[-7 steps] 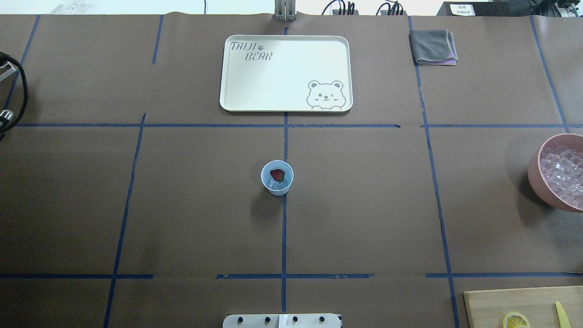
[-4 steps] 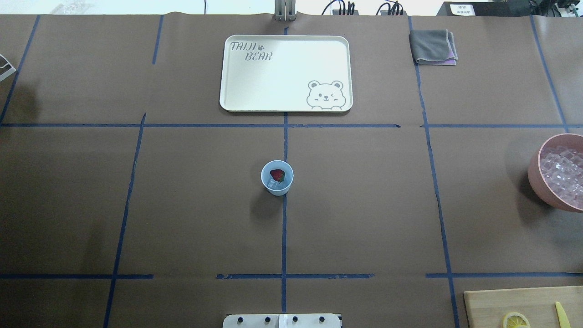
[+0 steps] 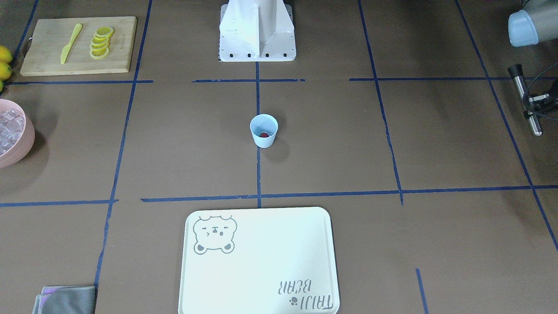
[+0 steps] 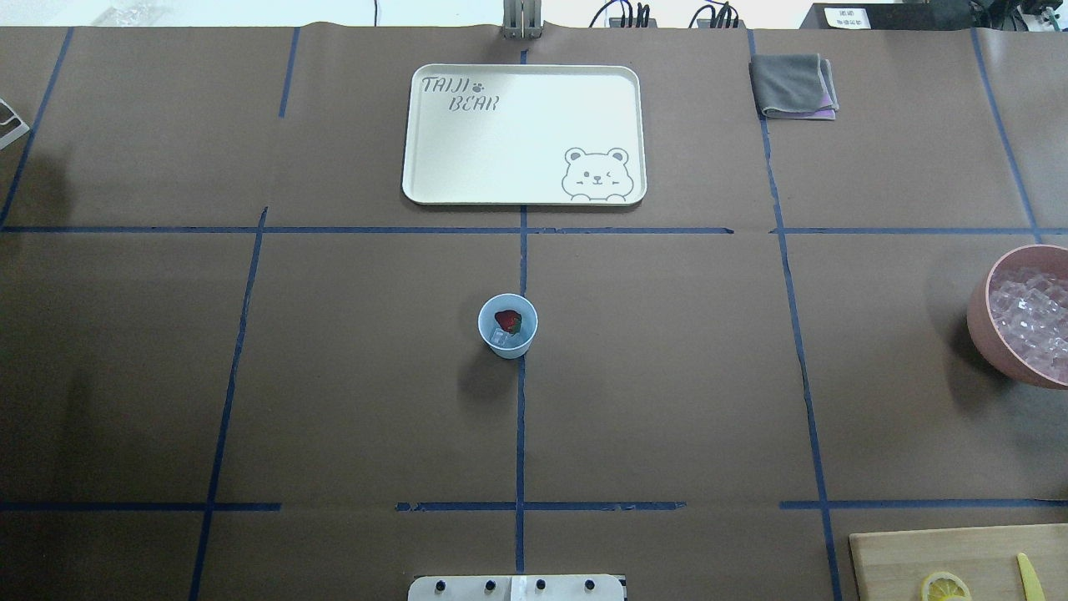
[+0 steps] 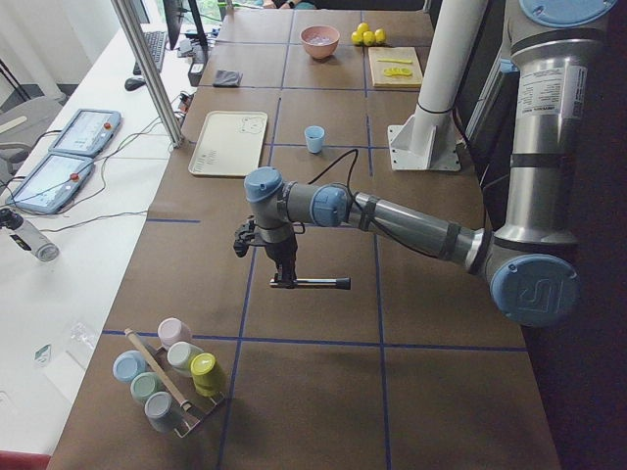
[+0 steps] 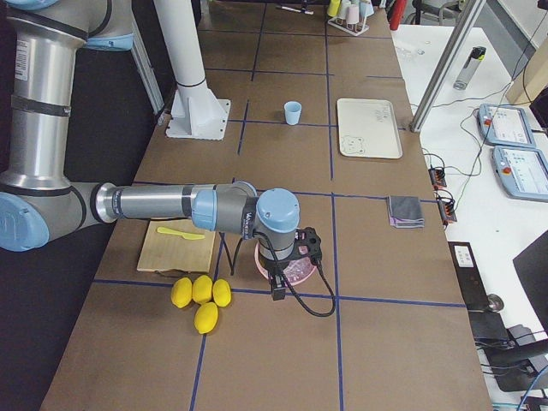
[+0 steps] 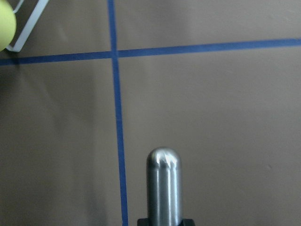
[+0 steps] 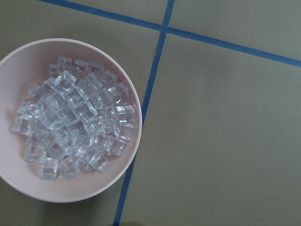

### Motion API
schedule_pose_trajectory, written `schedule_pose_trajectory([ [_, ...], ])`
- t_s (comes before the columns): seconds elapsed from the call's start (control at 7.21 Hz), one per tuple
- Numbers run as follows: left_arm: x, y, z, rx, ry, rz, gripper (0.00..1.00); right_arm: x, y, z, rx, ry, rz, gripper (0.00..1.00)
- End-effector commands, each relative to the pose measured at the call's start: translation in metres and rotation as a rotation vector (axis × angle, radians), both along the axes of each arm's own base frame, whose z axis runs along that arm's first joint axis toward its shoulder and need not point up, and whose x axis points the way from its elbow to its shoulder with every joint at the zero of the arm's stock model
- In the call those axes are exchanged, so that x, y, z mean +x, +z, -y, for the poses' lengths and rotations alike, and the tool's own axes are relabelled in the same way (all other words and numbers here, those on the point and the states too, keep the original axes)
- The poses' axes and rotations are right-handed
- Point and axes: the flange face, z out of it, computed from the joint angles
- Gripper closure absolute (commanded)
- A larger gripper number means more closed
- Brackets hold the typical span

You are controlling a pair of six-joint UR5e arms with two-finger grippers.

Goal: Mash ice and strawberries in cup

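Steel muddler (image 3: 522, 86) in left gripper (image 3: 532, 104); cup (image 3: 263, 130) well apart.

The table (image 4: 334, 376) is being looked down on from behind the robot by the overhead camera, and faced steeply from the opposite side by the front camera; the cup (image 4: 511, 349), the tray (image 4: 517, 133) and the pink bowl (image 4: 979, 325) are being shared by both, mirrored. The table's length is being taken in from afar by the two end cameras, the left arm (image 5: 411, 220) being shown near in one and the right arm (image 6: 163, 203) in the other. The pink bowl is being framed straight down at close range by the right wrist camera, and bare table with a metal rod (image 7: 163, 188) by the left one.
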Motion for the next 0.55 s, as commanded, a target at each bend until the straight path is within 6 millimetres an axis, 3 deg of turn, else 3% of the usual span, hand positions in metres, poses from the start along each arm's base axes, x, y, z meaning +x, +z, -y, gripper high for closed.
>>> schedule_pose_trajectory([
  [0.0,0.006,0.047,0.007,-0.018,-0.120,-0.021,1.00,0.000,0.000,0.000,0.000,-0.001,0.000,0.01],
  [0.14,0.015,0.060,0.008,-0.019,-0.157,-0.068,1.00,0.000,-0.001,0.000,0.002,-0.001,0.000,0.01],
  [0.28,0.046,0.063,0.003,-0.016,-0.121,-0.079,1.00,0.000,-0.001,0.000,0.002,0.001,0.000,0.01],
  [0.42,0.064,0.062,-0.001,-0.012,-0.084,-0.082,1.00,0.000,-0.001,0.000,0.002,0.001,0.000,0.01],
])
